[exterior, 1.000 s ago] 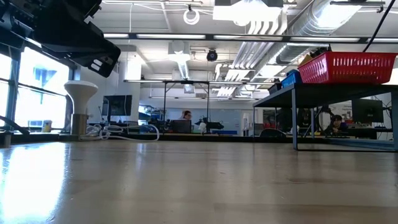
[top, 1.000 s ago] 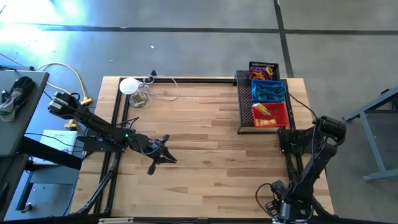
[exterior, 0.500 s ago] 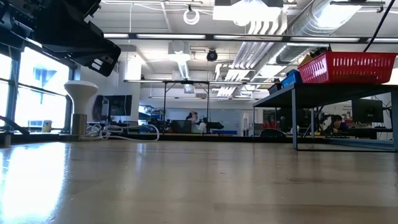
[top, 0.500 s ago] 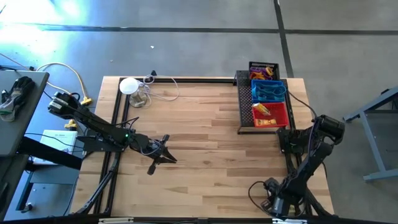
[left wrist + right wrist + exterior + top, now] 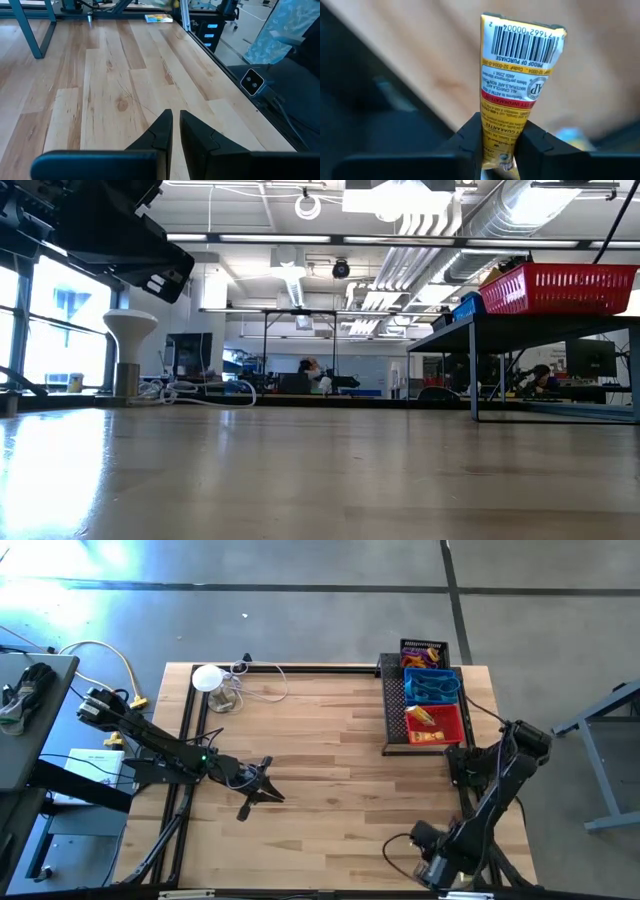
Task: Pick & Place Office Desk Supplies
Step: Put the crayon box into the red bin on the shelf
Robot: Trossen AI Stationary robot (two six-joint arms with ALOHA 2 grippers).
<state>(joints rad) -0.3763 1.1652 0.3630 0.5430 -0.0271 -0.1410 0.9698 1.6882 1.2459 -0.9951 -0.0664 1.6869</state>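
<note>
A yellow box (image 5: 520,80) with a barcode label fills the right wrist view, with my right gripper (image 5: 501,150) shut on it. In the high view my right gripper (image 5: 428,852) hangs over the table's near right corner. My left gripper (image 5: 270,787) is shut and holds nothing, out over the wood left of the middle, and it also shows in its wrist view (image 5: 175,125). Black (image 5: 425,648), blue (image 5: 432,687) and red (image 5: 436,724) mesh baskets hold small coloured supplies at the far right. My right gripper pinches the yellow box between its two fingers on the lower part of the box's body (image 5: 501,137). The fingers point down from above. The box sticks out past the fingertips along their line, its flat end (image 5: 522,27) farthest from them and above the wood.
The three baskets stand in a row on a large black mesh tray (image 5: 393,705) raised on legs, as the low view shows under the red basket (image 5: 560,288). A white round disc with cables (image 5: 208,678) stands at the far left. Bare wood lies between the arms.
My right gripper has gone up and toward the table's left along the near edge, and its wrist has rolled. My left arm has kept still.
</note>
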